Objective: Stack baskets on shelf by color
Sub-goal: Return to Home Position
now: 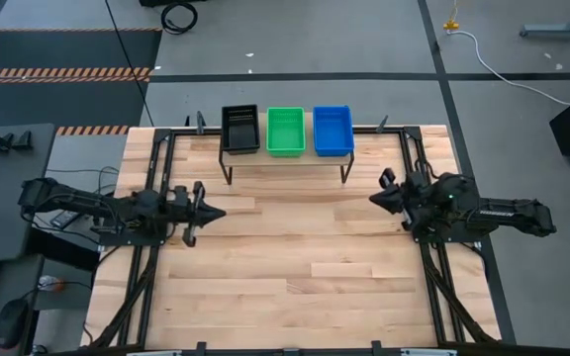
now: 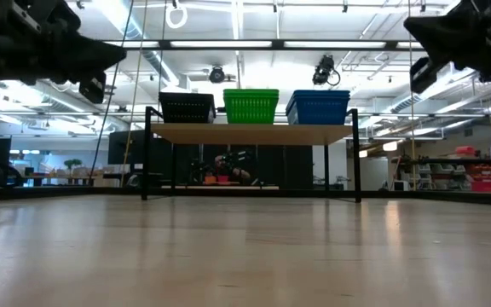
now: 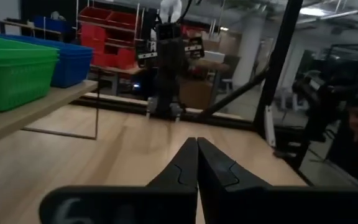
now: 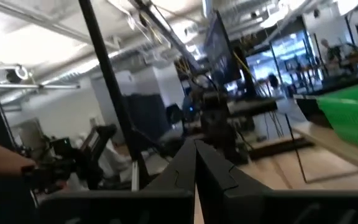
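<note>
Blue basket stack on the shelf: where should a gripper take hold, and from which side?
Likely the rim of its outer long wall, from above: the blue basket stack sits open side up at the shelf's right end, with the green stack close alongside.

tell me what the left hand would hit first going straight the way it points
Probably the right hand, facing it across bare tabletop. The left hand points past the shelf, which sits off to one side. Whether their heights match exactly is unclear.
</note>
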{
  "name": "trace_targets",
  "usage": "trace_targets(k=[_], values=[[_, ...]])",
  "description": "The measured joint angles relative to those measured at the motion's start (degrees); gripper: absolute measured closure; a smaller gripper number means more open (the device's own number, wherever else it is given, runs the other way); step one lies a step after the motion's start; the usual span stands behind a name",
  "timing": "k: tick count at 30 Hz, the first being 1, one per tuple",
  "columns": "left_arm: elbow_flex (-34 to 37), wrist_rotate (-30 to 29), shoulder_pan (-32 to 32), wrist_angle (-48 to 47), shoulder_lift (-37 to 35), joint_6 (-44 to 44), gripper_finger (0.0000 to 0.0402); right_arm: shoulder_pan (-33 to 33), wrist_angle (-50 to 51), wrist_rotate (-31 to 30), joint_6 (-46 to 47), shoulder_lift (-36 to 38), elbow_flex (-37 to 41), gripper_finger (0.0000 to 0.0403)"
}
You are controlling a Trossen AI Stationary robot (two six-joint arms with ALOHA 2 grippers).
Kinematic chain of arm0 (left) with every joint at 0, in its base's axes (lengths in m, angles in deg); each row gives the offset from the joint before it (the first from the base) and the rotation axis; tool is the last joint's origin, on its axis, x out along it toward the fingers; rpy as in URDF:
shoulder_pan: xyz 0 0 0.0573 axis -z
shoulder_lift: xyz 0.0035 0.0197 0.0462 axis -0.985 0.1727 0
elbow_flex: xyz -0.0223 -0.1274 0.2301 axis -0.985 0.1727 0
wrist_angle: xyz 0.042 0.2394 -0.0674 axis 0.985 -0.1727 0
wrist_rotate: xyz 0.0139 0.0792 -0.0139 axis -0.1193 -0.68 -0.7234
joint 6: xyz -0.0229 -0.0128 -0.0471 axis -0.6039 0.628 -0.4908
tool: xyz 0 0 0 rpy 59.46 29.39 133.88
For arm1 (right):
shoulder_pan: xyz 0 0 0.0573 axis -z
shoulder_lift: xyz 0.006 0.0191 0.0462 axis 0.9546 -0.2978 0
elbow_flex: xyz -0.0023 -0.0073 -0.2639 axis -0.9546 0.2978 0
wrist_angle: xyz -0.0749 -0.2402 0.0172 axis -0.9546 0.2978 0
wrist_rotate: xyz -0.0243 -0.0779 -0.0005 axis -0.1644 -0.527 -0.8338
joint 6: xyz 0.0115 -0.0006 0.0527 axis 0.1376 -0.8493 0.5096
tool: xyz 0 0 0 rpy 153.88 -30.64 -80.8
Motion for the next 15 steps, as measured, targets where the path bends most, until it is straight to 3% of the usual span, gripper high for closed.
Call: trace_targets(k=[8, 15], values=[[0.0, -2.3, -0.1, -6.9, 0.0, 0.3, 0.0387, 0.0, 12.5, 0.0, -3.4, 0.0, 0.0, 0.0394], [0.0, -2.3, -0.1, -7.0, 0.0, 5.6, 0.0392, -0.1, 13.7, 0.1, -4.1, 0.0, 0.0, 0.0394]])
